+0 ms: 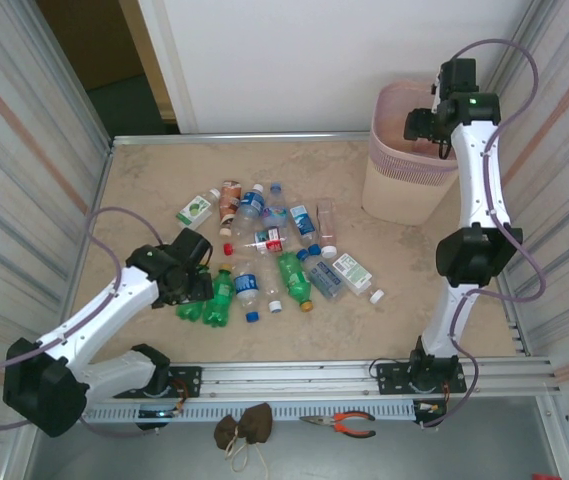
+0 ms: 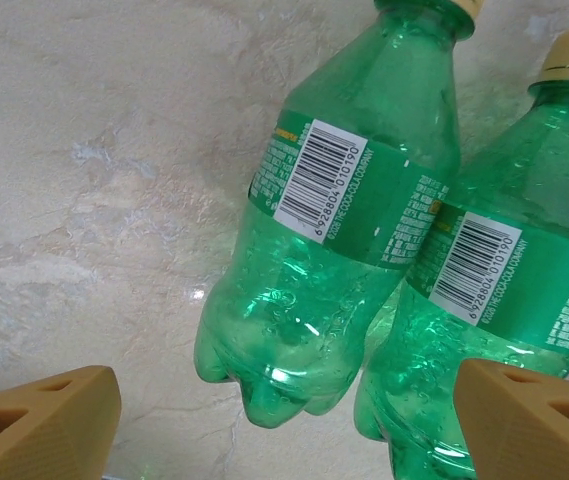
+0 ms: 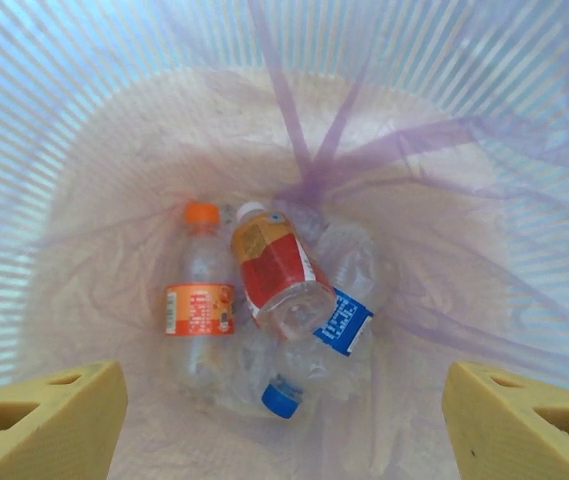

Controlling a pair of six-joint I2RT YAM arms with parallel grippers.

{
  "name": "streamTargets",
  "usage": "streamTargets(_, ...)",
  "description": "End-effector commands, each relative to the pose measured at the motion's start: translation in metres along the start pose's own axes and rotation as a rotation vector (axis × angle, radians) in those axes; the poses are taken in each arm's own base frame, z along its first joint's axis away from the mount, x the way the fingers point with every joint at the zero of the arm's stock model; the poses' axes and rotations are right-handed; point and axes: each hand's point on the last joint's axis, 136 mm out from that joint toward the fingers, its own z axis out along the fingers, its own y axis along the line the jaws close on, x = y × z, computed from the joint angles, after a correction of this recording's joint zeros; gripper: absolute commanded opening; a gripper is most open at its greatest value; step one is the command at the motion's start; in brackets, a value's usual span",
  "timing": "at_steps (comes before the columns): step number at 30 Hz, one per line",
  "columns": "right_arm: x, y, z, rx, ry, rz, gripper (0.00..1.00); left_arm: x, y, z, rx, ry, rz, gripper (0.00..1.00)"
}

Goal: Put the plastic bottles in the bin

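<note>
Several plastic bottles (image 1: 264, 245) lie in a loose heap mid-table. Two green bottles (image 1: 212, 300) lie side by side at its near left. My left gripper (image 1: 202, 288) hangs open just over them. In the left wrist view its tan fingers (image 2: 44, 425) flank the base of one green bottle (image 2: 334, 250), with the second (image 2: 494, 300) beside the right finger. The pale pink bin (image 1: 394, 190) stands at the far right. My right gripper (image 1: 424, 125) is above its mouth, open and empty (image 3: 284, 425). At the bin's bottom lie an orange-labelled bottle (image 3: 197, 305), a red-labelled one (image 3: 276, 270) and a blue-labelled one (image 3: 342, 322).
Ribbed walls close in the table on both sides. A white-capped bottle lies at the right of the heap. Orange-handled pliers (image 1: 342, 424) and a brown cloth bundle (image 1: 244, 428) lie below the front rail. A thin liner (image 3: 384, 170) drapes inside the bin.
</note>
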Motion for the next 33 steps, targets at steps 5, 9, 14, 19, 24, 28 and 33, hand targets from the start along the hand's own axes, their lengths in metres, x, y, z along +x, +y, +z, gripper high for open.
streamTargets(5, -0.017, 0.005, -0.065, -0.007, -0.126, -0.02, 0.82, 0.0, 0.003, 0.015, -0.036, 0.017, -0.04, 0.86)
streamTargets(9, -0.019, 0.007, -0.08, -0.014, -0.155, -0.026, 0.82, 0.002, 0.003, 0.025, -0.012, 0.032, -0.07, 0.82)
streamTargets(14, -0.019, 0.011, -0.088, -0.027, -0.168, -0.033, 0.82, 0.004, 0.006, 0.035, 0.039, 0.042, -0.118, 0.79)
streamTargets(19, -0.018, 0.016, -0.09, -0.037, -0.168, -0.042, 0.82, 0.007, 0.002, 0.045, 0.107, 0.061, -0.152, 0.79)
streamTargets(24, -0.016, 0.021, -0.092, -0.043, -0.167, -0.051, 0.82, 0.005, 0.004, 0.052, 0.12, 0.064, -0.178, 0.79)
streamTargets(28, -0.015, 0.025, -0.092, -0.049, -0.166, -0.058, 0.81, 0.005, 0.006, 0.058, 0.125, 0.069, -0.191, 0.74)
streamTargets(33, -0.012, 0.03, -0.089, -0.055, -0.159, -0.067, 0.82, 0.005, 0.009, 0.063, 0.123, 0.071, -0.21, 0.75)
